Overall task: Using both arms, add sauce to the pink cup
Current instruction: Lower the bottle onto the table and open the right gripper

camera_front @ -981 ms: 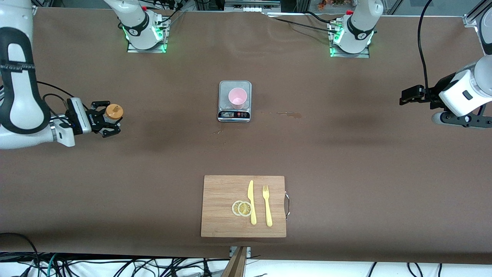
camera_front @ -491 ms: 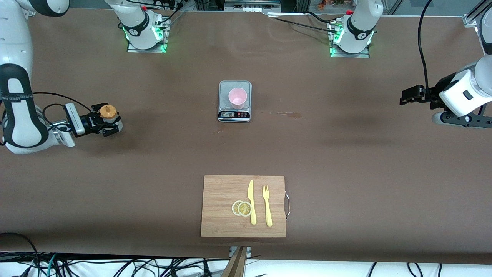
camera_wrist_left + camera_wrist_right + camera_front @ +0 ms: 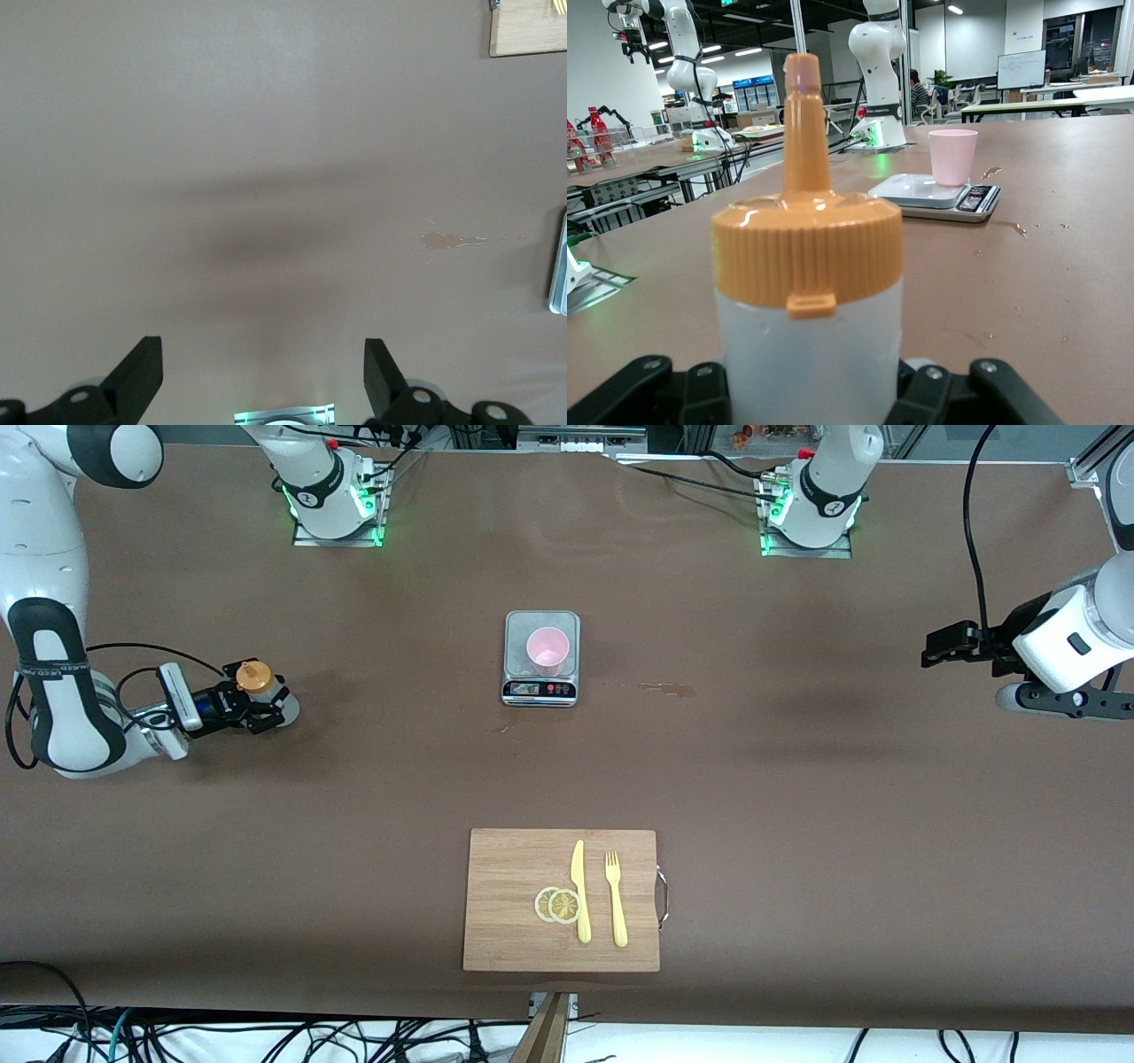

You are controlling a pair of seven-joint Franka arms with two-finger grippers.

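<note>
From the front view, you see the right gripper (image 3: pixel 252 707) low at the right arm's end of the desk, jaws closed on the sauce (image 3: pixel 255 685), which stands upright with its orange-tan cap up, likely so nothing spills. Whether the bottle's base touches the desk you cannot tell. The pink cup (image 3: pixel 547 650) sits on a small scale (image 3: pixel 541 688) mid-desk, nearer the bases' edge, probably to weigh what goes in. A cutting board (image 3: pixel 562 899) with lemon slices (image 3: pixel 558 904), a knife (image 3: pixel 579 890) and a fork (image 3: pixel 616 897) lies at the camera-side edge. The left gripper (image 3: pixel 932 648) waits in the air at the left arm's end of the desk.

In the left wrist view, your left gripper (image 3: pixel 263 375) has its jaws spread wide and holds nothing, over bare brown tabletop (image 3: pixel 266 133) marked by a small spill (image 3: pixel 443 240).

In the right wrist view, the sauce (image 3: pixel 806 292) fills the foreground between the jaws, and the pink cup (image 3: pixel 953 157) stands well apart on the scale (image 3: pixel 935 197). Around the desk is a lit lab with other robot arms (image 3: pixel 879 62).
</note>
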